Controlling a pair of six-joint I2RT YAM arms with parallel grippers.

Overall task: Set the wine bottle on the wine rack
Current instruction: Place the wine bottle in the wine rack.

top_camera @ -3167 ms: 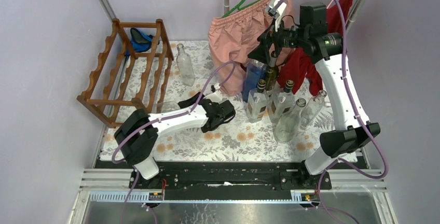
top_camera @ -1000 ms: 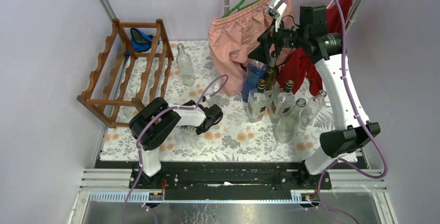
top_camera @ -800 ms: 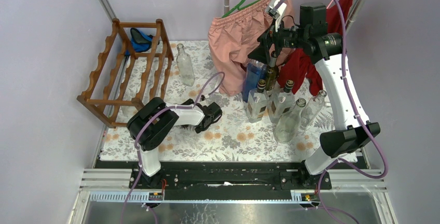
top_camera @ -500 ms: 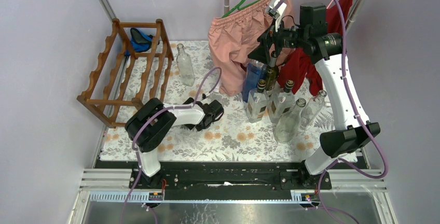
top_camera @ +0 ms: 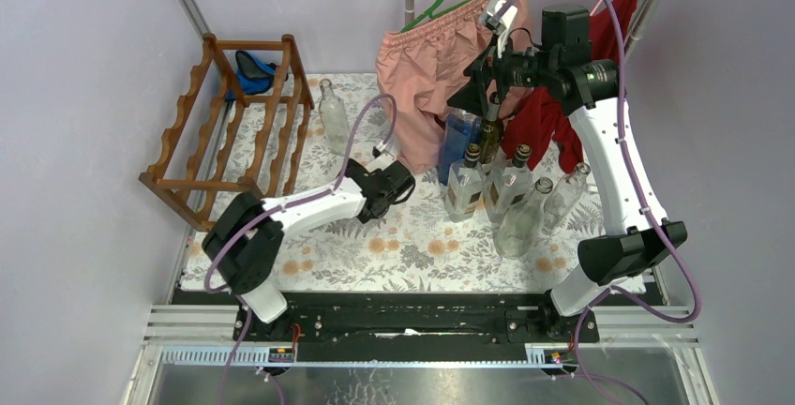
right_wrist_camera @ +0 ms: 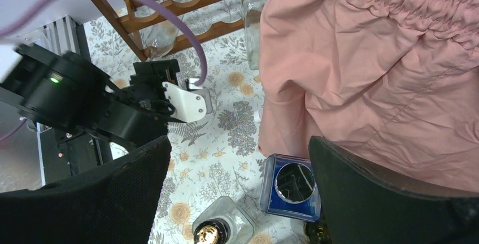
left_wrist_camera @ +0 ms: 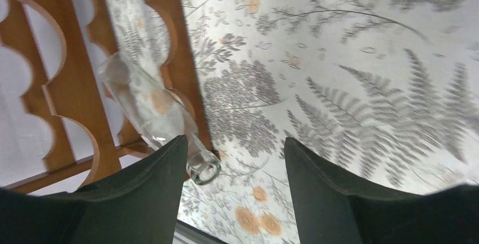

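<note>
As the wine bottle (left_wrist_camera: 152, 114) lies in the low scallops of the wine rack (left_wrist_camera: 68, 86), neck poking out, the left gripper (left_wrist_camera: 233, 145) hangs beside it, jaws apart, empty; right gripper (right_wrist_camera: 238, 142) gapes empty, well off the rack; placing looks done; next, retreat without nudging the neck.

Bare floral-print tablecloth (top_camera: 427, 246) lies open between the reddish-brown wooden wine rack (top_camera: 248, 46), left, and a cluster of upright glass bottles (top_camera: 511, 187), right. A lone clear glass bottle (top_camera: 334, 122) stands near the rack; hanging pink fabric shorts (top_camera: 422, 58) crowd the back, perhaps touching the cloth.
</note>
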